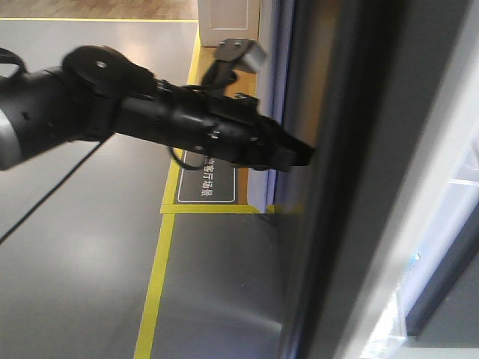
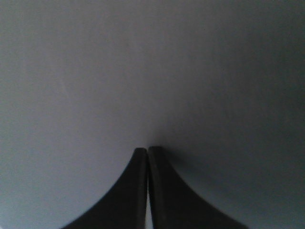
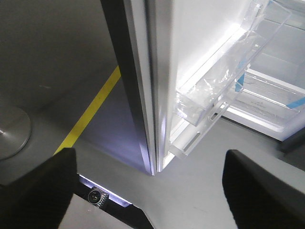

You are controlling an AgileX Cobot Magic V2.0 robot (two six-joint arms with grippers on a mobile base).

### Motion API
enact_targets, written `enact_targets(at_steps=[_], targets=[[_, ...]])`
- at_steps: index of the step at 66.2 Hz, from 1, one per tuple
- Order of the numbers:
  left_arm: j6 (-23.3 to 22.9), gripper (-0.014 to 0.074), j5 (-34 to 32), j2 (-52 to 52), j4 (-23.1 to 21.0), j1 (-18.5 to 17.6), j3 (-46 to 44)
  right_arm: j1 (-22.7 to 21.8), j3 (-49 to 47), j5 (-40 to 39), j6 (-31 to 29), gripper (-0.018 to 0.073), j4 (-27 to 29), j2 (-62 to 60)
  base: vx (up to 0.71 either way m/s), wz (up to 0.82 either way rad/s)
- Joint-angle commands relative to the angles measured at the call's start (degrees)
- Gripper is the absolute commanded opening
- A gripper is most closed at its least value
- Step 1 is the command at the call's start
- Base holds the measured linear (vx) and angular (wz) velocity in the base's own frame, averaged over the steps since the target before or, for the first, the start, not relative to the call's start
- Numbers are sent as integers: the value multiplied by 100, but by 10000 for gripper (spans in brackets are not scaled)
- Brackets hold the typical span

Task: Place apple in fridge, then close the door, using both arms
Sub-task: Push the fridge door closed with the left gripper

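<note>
Left gripper [image 2: 147, 151]: fingers pinched together, nothing between them; tips at a plain grey surface, contact not certain.
Left arm [image 1: 150, 112]: reaches in from the left to the outer face of the door [image 1: 352, 187].
Right gripper [image 3: 150, 155]: spread wide, empty, low beside the door's free edge.
Door: ajar; white liner and clear door bin [image 3: 214, 81] showing, lit fridge [image 3: 281, 93] interior beyond.
Apple: not seen in any view; likely already inside, cannot confirm.
Step, judged: closing the door.
Handling, judged: door is rigid, hinged and smooth-skinned, so no grasp is needed. Push flat with the closed tips on the outer face, toward the free edge, away from the hinge. Tips may skid.
Floor [image 1: 75, 262]: grey, with a yellow line [image 1: 153, 284].
</note>
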Motion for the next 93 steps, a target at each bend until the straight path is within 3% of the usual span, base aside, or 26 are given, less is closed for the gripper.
enact_targets(at_steps=[1, 21, 35, 78, 93], targets=[[24, -6, -679, -266, -446, -300, -162, -27, -130, -107, -34, 591, 13, 75, 0, 0], [24, -6, -2420, -266, -446, -1062, -157, -27, -130, -107, -34, 591, 13, 75, 0, 0], [217, -6, -3049, -204, -446, -1389, -197, -27, -130, -101, -34, 591, 13, 75, 0, 0], [271, -6, -2957, 1615, -445, -1784, -2167, -27, -130, -101, -34, 591, 13, 75, 0, 0], [271, -6, -2292, 1782, -281, -1784, -2391, -27, -130, -101, -34, 591, 13, 75, 0, 0]])
